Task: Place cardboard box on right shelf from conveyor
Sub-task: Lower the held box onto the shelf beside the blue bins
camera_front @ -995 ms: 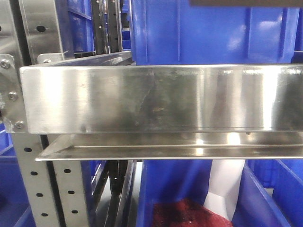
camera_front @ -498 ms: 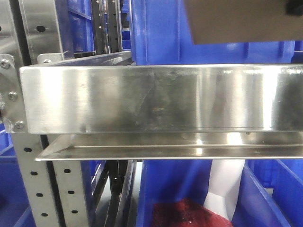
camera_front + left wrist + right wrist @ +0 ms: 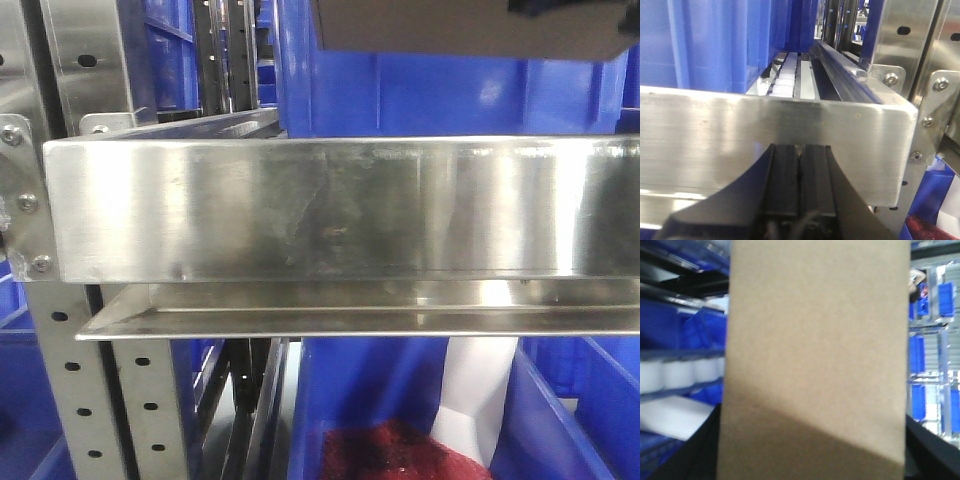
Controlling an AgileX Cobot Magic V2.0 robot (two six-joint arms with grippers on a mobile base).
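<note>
The cardboard box [image 3: 460, 25] shows as a tan underside at the top of the front view, hanging above the right shelf [image 3: 330, 205], whose broad shiny steel lip spans the frame. In the right wrist view the cardboard box [image 3: 815, 340] fills the middle, and my right gripper [image 3: 812, 435] is shut on it, with a black finger [image 3: 695, 450] showing at each lower side. My left gripper [image 3: 800, 152] is shut with nothing in it, pads together just in front of the shelf lip [image 3: 715, 135]. The conveyor is out of view.
Blue plastic bins [image 3: 430, 95] stand on the shelf behind the lip. A lower blue bin [image 3: 560, 420] holds a red mesh item [image 3: 390, 455] and a white piece [image 3: 475, 395]. A perforated steel upright [image 3: 85, 390] stands at left; white rollers [image 3: 785, 80] run along the rack.
The cardboard box came into the top of the front view, then shifted left and upward. The shelf and the bins have not moved.
</note>
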